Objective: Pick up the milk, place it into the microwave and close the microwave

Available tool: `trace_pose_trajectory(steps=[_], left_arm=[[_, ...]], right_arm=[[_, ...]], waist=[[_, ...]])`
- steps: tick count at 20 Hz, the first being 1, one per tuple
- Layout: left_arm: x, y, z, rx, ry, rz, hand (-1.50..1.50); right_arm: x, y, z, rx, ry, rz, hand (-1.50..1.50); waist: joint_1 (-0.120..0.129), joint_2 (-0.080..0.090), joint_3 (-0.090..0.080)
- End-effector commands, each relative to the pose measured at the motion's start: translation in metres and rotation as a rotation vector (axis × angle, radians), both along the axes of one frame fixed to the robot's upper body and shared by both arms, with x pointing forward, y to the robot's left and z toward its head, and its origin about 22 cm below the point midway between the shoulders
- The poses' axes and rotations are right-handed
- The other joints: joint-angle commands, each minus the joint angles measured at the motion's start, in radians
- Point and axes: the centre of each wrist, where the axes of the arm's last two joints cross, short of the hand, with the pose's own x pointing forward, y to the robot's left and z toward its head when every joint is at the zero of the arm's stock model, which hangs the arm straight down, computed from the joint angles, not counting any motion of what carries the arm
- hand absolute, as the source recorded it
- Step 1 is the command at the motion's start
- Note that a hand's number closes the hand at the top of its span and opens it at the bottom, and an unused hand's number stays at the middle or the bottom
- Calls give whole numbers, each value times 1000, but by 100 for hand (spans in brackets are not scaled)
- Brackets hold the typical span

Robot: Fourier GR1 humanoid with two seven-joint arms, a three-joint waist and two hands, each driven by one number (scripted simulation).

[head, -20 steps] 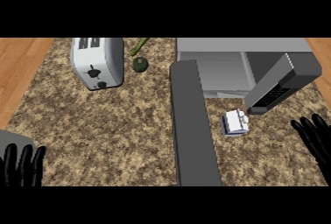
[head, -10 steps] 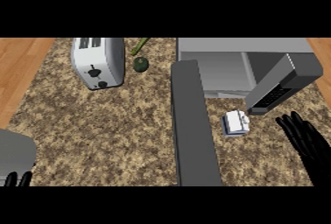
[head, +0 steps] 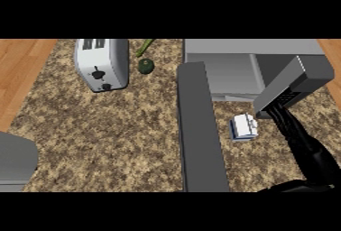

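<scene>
The milk [head: 244, 126], a small white and blue carton, stands on the speckled counter just in front of the microwave [head: 226, 67]. The microwave's cavity is open, and its long grey door [head: 200, 135] swings out toward me, left of the carton. My right hand [head: 307, 146] comes in from the lower right with straight fingers. Its fingertips [head: 285, 113] lie a little right of the carton, by the microwave's front right corner, and do not touch the carton. Only a grey object [head: 15, 162] shows at the lower left edge; my left hand is out of the picture.
A silver toaster [head: 101, 63] stands at the back left. Beside it lies a dark green vegetable with a stem [head: 146, 66]. A grey block [head: 296, 85] juts out at the microwave's right side. Wooden floor [head: 20, 76] borders the counter on the left.
My right hand has reached forward and left, from the right edge to just beside the milk. My left hand has slid out of view, leaving only the grey object at the lower left.
</scene>
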Motion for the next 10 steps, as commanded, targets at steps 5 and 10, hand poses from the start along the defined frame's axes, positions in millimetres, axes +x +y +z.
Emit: trace_pose_trajectory(steps=[5,10], left_arm=[[-22,2,-11,-12,-5,14,-150],[-39,18,-13,0,-6,-10,-150]], right_arm=[[26,6,-44,-73,31,-38,-150],[65,0,-45,-84,10,-99,-150]], waist=[[3,0,0],[11,0,0]])
